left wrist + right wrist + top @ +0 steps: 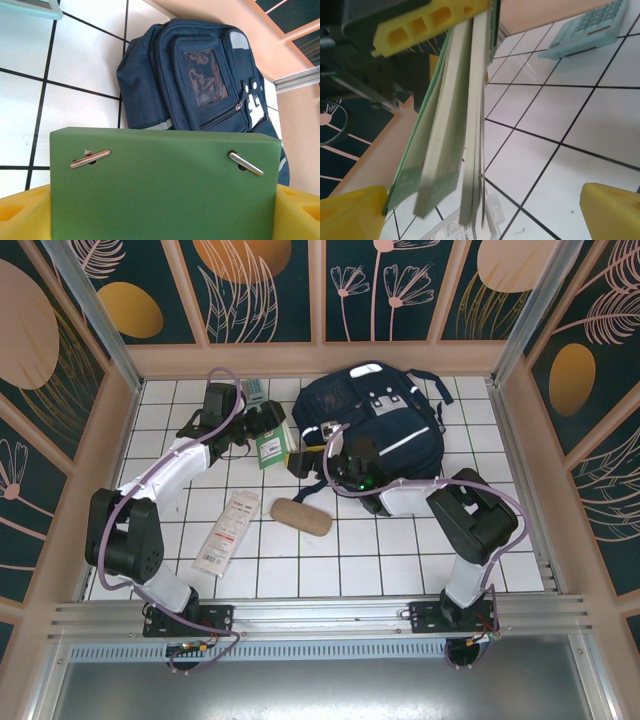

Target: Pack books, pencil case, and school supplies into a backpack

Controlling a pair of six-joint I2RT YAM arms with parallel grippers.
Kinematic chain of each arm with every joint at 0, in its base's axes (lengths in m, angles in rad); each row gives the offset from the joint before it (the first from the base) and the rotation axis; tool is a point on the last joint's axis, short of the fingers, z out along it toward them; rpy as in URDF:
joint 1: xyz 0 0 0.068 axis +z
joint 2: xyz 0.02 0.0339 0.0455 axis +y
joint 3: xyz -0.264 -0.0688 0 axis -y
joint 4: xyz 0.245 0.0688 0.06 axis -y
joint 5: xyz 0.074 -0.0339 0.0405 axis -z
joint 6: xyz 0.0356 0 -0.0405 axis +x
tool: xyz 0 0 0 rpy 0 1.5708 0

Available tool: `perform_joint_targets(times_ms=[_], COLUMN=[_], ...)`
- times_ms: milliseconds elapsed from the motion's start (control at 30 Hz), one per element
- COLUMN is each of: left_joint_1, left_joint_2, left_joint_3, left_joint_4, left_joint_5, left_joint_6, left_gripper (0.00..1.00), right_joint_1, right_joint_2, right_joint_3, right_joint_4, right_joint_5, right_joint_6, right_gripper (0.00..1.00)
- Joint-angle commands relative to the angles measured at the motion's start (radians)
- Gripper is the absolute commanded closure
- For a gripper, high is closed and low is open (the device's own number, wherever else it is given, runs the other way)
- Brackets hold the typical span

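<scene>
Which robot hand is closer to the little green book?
Left. The left gripper is holding the green book. The right gripper is open, facing the book's edge from a little way off, over by the backpack.

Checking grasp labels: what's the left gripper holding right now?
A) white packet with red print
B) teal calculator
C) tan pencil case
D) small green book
D: the small green book sits clamped in the left gripper, seen close up between its yellow fingers from the left wrist camera.
</scene>
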Motion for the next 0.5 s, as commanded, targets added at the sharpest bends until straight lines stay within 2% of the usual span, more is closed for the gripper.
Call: perform_joint_targets(times_ms=[0,100,200,333,433,467], left_joint_1=[-0.015,-0.019,-0.024,-0.03,-0.038,-0.04], left_joint_2=[-0.023,-0.017,-0.015,-0.009,-0.01,-0.011], left_joint_3=[-0.001,0.002,0.003,0.005,0.004,0.002], left_joint_4=[0.032,0.03,0.033,0.03,0.03,0.033], left_joint_5=[0.033,0.029,0.023,0.014,0.0,-0.003], left_joint_6=[-0.021,-0.023,-0.028,-0.033,-0.037,-0.04], left_gripper=[0.27,0.27,0.27,0.27,0.27,0.27], right_joint_1=[0.006,0.012,0.023,0.042,0.055,0.058], right_joint_2=[0.022,0.035,0.044,0.048,0.058,0.062], right_joint_3=[0.039,0.038,0.059,0.09,0.125,0.128], right_joint_4=[0.116,0.172,0.148,0.102,0.039,0.037], right_joint_5=[-0.095,-0.139,-0.137,-0.113,-0.065,-0.051], right_joint_6=[0.02,0.046,0.039,0.023,0.009,0.011], right_gripper=[0.02,0.02,0.03,0.1,0.2,0.27])
